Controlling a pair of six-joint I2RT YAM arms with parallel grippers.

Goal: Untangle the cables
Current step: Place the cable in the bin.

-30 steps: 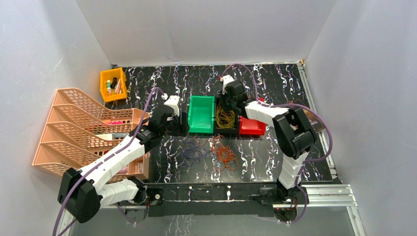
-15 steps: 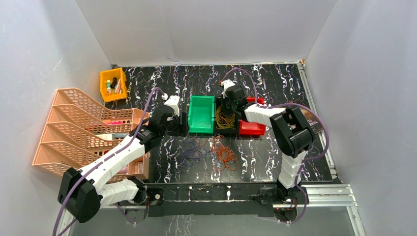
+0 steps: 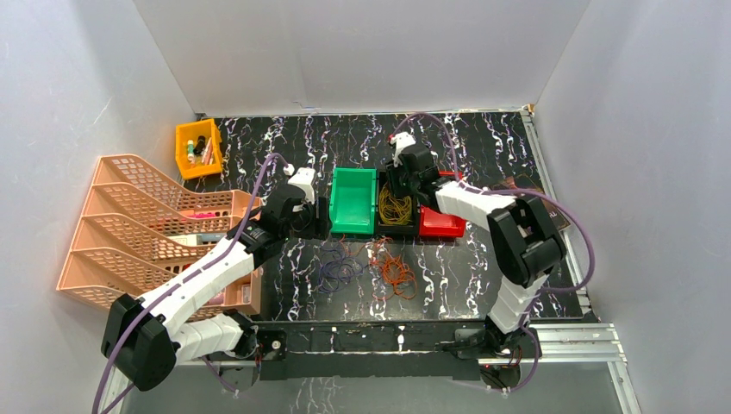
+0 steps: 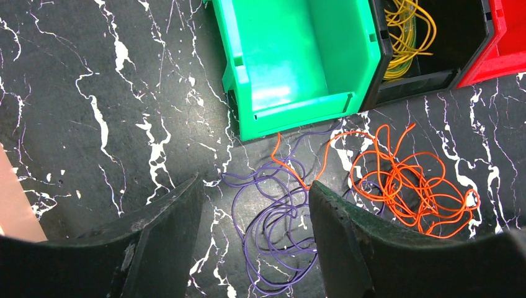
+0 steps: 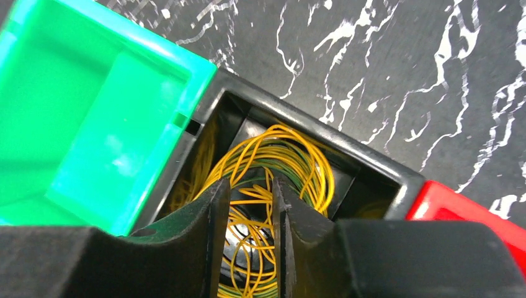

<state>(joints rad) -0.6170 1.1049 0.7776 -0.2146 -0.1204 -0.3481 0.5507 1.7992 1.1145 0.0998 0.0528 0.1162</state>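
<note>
The cables lie in three bunches. Yellow cables fill the black bin. My right gripper reaches down into that bin, jaws open by a narrow gap, with yellow strands lying loose below and between the fingers. Purple cables and orange cables lie on the table in front of the bins, overlapping where they meet. My left gripper hovers open just left of the green bin, holding nothing.
A green bin, empty, stands left of the black bin, and a red bin to its right. A peach stacked tray rack is at the left, a small orange bin at the back left.
My right gripper's jaws have parted over the yellow cables in the black bin, and its elbow has swung slightly right. The left arm has not moved.
</note>
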